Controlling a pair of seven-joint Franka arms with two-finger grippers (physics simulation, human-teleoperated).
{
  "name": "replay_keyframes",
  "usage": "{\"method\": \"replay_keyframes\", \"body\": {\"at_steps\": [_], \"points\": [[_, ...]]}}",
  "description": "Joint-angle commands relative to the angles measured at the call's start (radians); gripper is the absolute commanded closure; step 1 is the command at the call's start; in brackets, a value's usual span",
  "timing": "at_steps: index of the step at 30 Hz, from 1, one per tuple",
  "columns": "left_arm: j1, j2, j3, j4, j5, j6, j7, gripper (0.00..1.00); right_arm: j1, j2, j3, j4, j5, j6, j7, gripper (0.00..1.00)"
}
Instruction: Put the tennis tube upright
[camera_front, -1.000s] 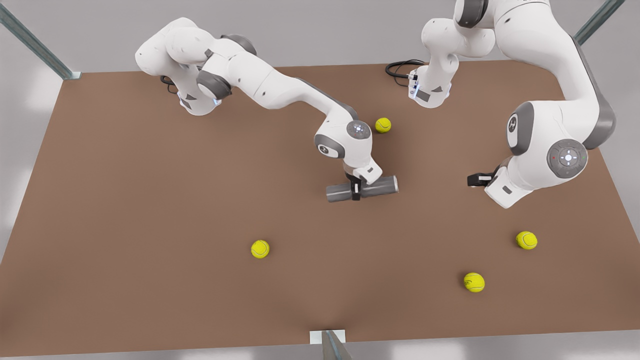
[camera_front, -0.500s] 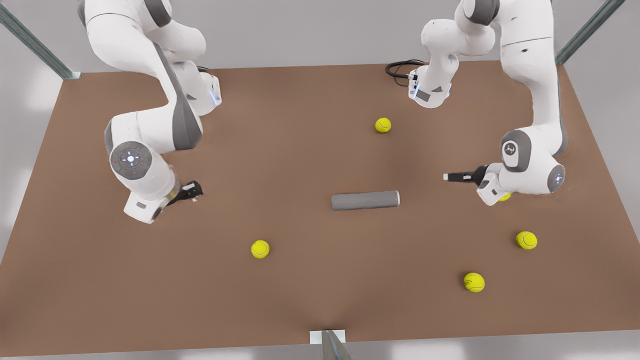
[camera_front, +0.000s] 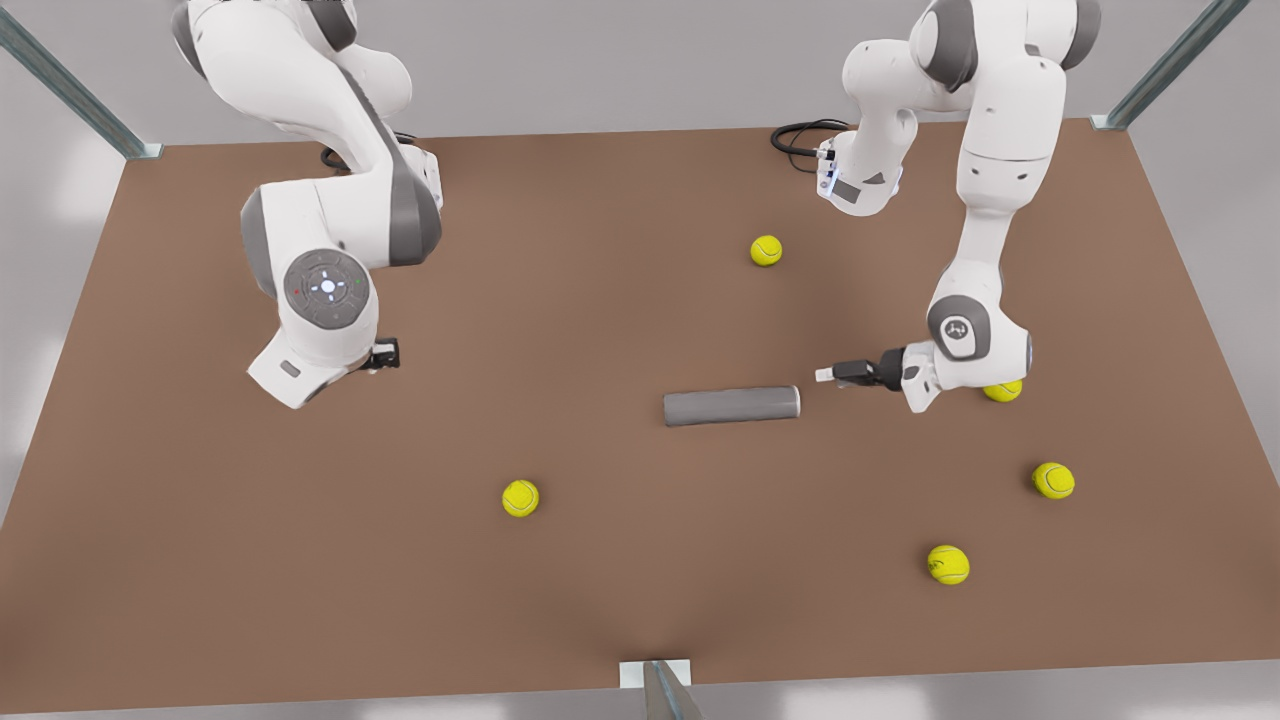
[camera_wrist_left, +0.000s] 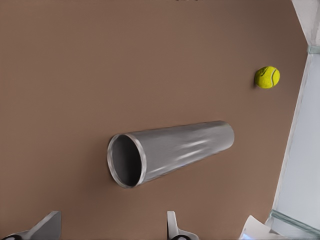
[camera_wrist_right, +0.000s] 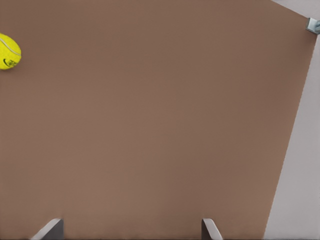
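front view: table (camera_front: 200, 560) seen from high above, steeply downward.
left wrist view: tube (camera_wrist_left: 170, 152) faced closely; tube shared with front view.
right wrist view: bare table faced.

Two glossy white arms with rounded segments, dark grey joint bands and round grey caps with small lit marks. Each ends in a black pincer; a black cable coils at the upper right base.

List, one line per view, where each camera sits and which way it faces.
Front view: high over the table's edge, looking down on the brown table, both arms and the tennis tube, which lies flat.
Left wrist view: on the arm at the front view's right, facing the tube's mouth; the open left gripper shows.
Right wrist view: on the other arm, facing table and a tennis ball; the open right gripper shows.
Shared: the front and left wrist views both show the tube.
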Motion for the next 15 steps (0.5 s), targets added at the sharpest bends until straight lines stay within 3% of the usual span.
{"method": "replay_keyframes", "body": {"at_steps": [1,15], "points": [[0.006,0.006,-0.018,0.011,-0.04,0.002,0.001,0.0,-0.004,0.002,0.0,0.0,0.001,0.0,-0.001,0.0],[0.058,0.096,-0.085,0.033,-0.286,-0.003,0.121,0.0,-0.006,0.014,-0.011,0.008,-0.004,-0.067,-0.001,0.0]]}}
